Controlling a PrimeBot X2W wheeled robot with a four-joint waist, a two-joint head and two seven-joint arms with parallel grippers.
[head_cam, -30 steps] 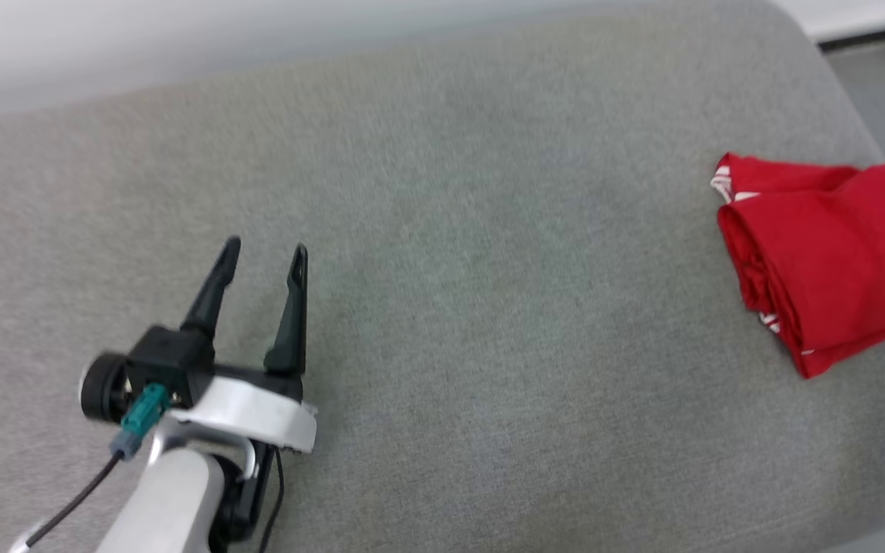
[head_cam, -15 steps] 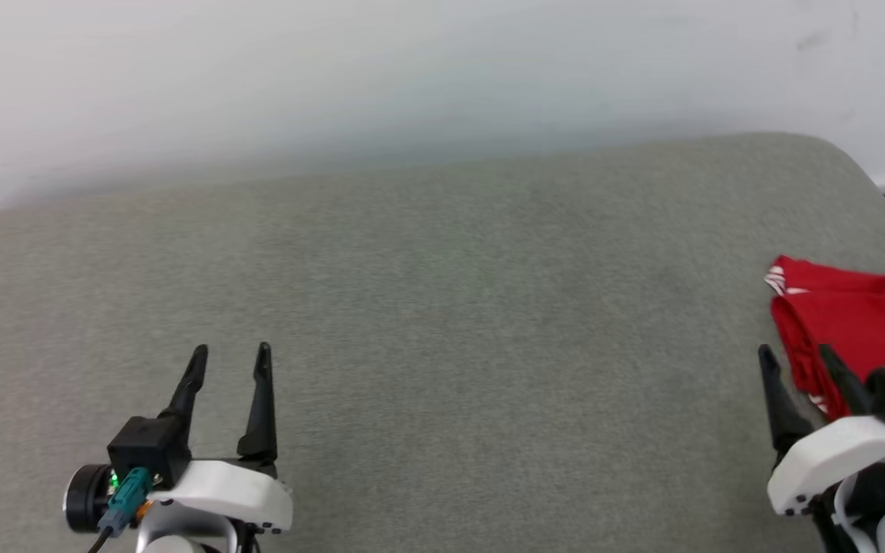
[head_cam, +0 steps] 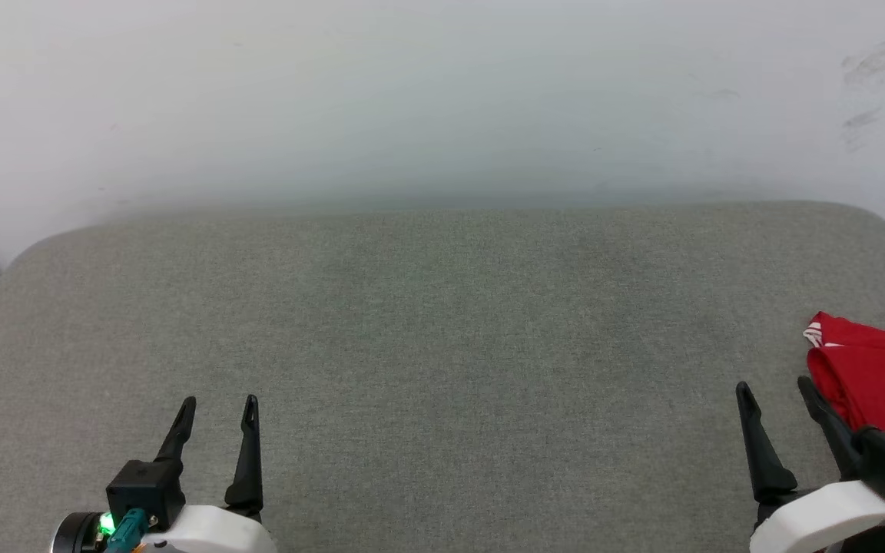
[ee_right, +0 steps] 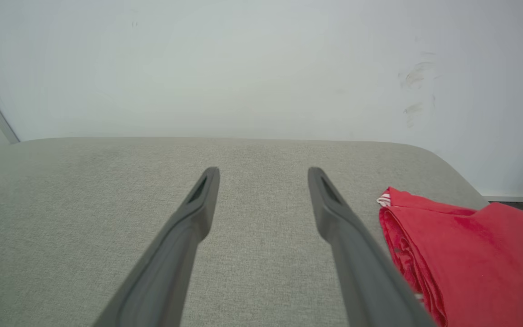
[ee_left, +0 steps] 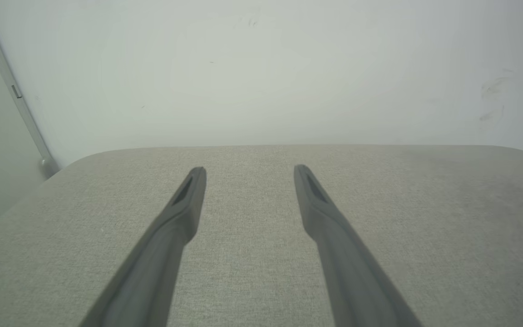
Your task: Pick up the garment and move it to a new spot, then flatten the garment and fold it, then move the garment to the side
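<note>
The folded red garment [head_cam: 873, 376] lies at the right edge of the grey fabric cushion [head_cam: 442, 322], just beside the right pincer [head_cam: 773, 384], whose two dark fingers stand spread apart and hold nothing. The left pincer [head_cam: 220, 400] is at the near left, its fingers likewise parted and empty, well apart from the garment.

The garment [head_cam: 876, 380], red with white-striped trim, lies apparently folded at the cushion's [head_cam: 442, 346] right edge.
</note>
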